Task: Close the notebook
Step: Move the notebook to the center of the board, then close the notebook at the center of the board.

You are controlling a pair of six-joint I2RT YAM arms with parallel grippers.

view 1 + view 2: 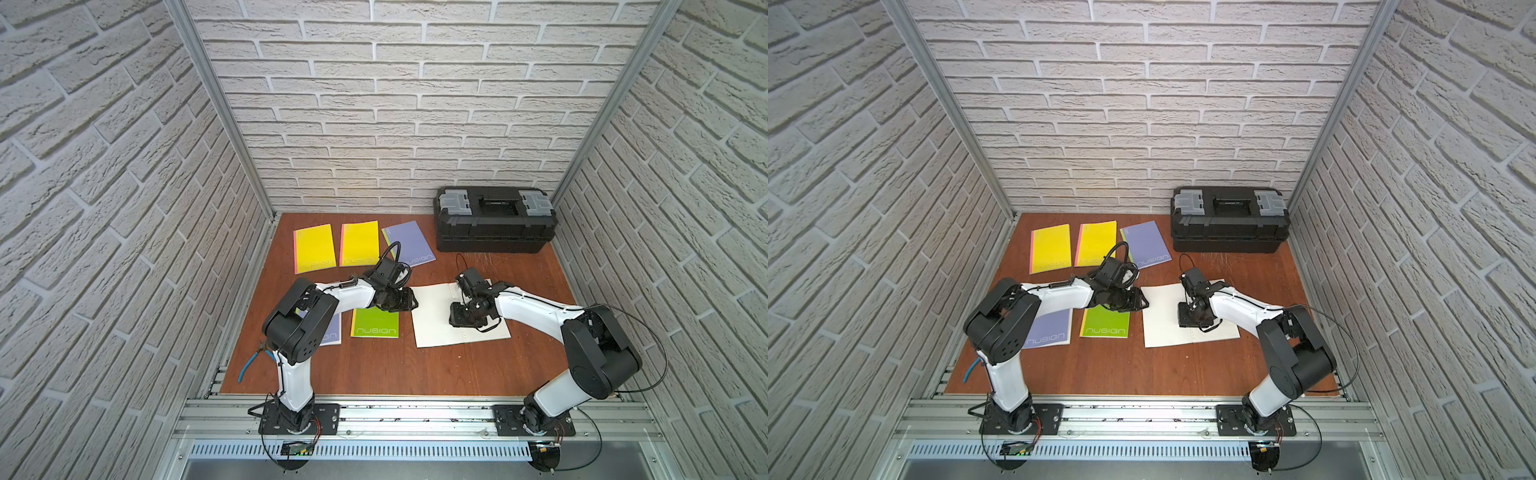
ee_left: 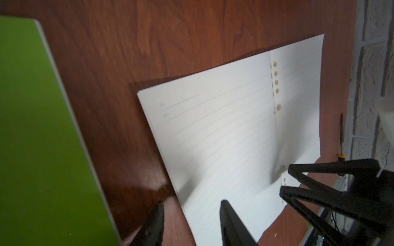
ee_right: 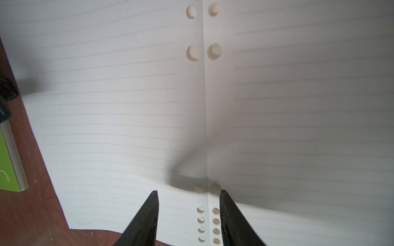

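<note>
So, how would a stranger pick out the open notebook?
Find the black toolbox at the table's far right corner. The notebook lies in front of it, under the right gripper. It alone is open, showing white lined pages; the others show coloured covers.

On the bench [image 1: 374,365], the open notebook [image 1: 432,328] lies right of the middle. Behind it, in the back right corner, stands the toolbox [image 1: 494,220]. A row of three notebooks [image 1: 359,243] lies along the back left. Nearer the front, a fourth notebook [image 1: 376,326] lies just left of the open one. A fifth notebook [image 1: 1048,330] lies left of that, partly under the left arm [image 1: 345,293]. The left claw [image 1: 413,300] is at the open notebook's left edge. The right claw [image 3: 188,192] is over its fold, toward the front.
</note>
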